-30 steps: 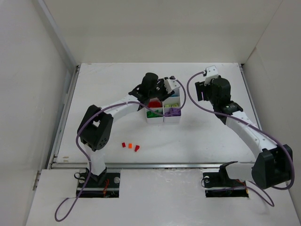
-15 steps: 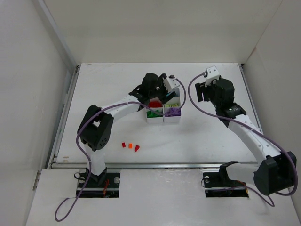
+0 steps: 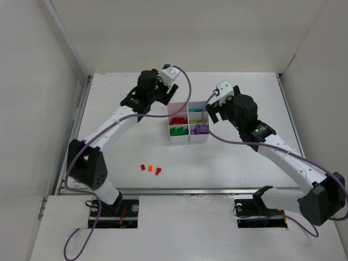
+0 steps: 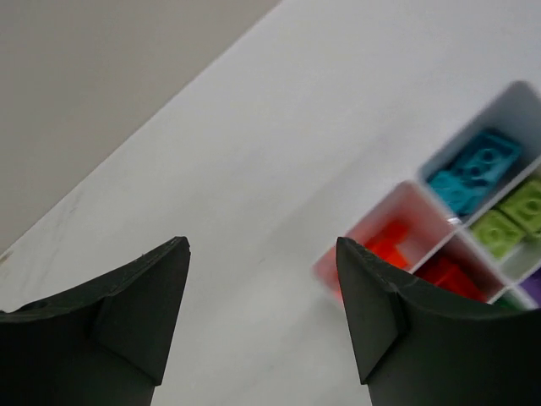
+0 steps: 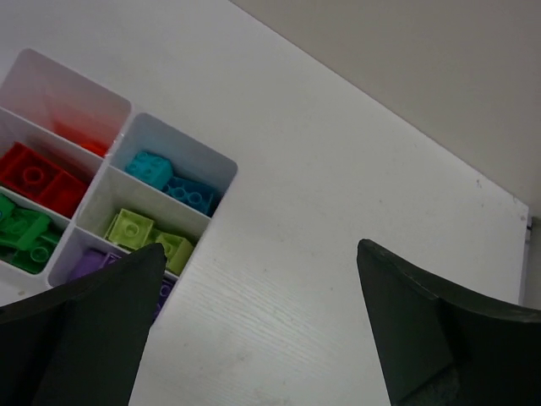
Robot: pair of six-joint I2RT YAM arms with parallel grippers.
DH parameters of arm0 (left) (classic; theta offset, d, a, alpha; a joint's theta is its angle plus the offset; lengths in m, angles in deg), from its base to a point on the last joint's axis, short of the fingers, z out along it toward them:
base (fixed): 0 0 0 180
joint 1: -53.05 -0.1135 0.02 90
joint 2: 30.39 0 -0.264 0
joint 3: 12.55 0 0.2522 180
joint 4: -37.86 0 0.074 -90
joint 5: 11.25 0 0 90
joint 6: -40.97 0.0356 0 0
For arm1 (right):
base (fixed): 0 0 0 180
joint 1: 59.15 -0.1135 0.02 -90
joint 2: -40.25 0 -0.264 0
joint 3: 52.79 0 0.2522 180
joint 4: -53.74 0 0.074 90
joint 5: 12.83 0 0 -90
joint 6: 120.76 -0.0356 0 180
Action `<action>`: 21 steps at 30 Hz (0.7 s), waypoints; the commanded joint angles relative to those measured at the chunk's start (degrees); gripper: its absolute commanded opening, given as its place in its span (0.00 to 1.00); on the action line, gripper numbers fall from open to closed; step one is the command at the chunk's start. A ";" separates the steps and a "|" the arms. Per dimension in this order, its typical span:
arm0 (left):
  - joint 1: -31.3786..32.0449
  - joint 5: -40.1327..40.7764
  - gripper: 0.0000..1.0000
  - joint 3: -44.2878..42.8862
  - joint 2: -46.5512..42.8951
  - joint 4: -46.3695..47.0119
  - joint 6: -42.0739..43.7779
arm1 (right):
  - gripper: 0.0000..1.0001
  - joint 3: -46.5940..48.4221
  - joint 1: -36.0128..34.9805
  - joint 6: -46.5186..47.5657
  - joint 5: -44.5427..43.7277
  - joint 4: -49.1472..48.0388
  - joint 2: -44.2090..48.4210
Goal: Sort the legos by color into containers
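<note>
The white six-compartment tray point(image 3: 188, 139) holds sorted legos: orange, cyan point(image 5: 169, 182), red point(image 5: 34, 178), yellow-green point(image 5: 139, 233), green point(image 3: 176, 130) and purple point(image 3: 200, 129). A red point(image 3: 143, 167), an orange point(image 3: 150, 168) and another red lego point(image 3: 158, 171) lie loose on the table nearer the arm bases. My left gripper point(image 3: 145, 97) hangs open and empty up-left of the tray; its view point(image 4: 262, 245) has the tray point(image 4: 372, 227) at the right. Open and empty too, my right gripper point(image 3: 215, 113) hovers just right of the tray point(image 5: 221, 161), over bare table point(image 5: 260, 249).
White walls enclose the table on the left, back and right. A metal rail point(image 3: 179, 190) runs along the near edge in front of the arm bases. Purple cables loop off both arms.
My left gripper has opened and drawn away from the tray, up and to the left. The right arm has swung left toward the tray, its jaws now wider.
</note>
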 commanded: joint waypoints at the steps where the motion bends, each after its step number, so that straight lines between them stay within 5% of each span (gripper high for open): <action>1: -5.64 10.15 0.66 3.83 -10.11 -6.20 -4.06 | 1.00 5.76 -4.51 3.23 -10.67 -2.50 -1.31; 11: -18.04 16.49 0.65 16.24 -28.91 -18.33 -12.77 | 1.00 20.35 -6.72 10.08 -6.93 -8.02 -6.67; 14: -18.74 16.49 0.68 21.68 -34.37 -19.48 -12.77 | 1.00 26.93 -7.25 1.50 -4.74 -11.82 -10.53; 18: -18.74 18.16 0.68 29.67 -40.17 -18.00 -14.17 | 1.00 32.40 -9.78 -14.24 10.08 -5.68 -13.79; 21: -20.84 20.36 0.68 36.88 -45.70 -12.73 -15.49 | 1.00 27.06 -17.33 -22.77 3.04 1.26 -12.48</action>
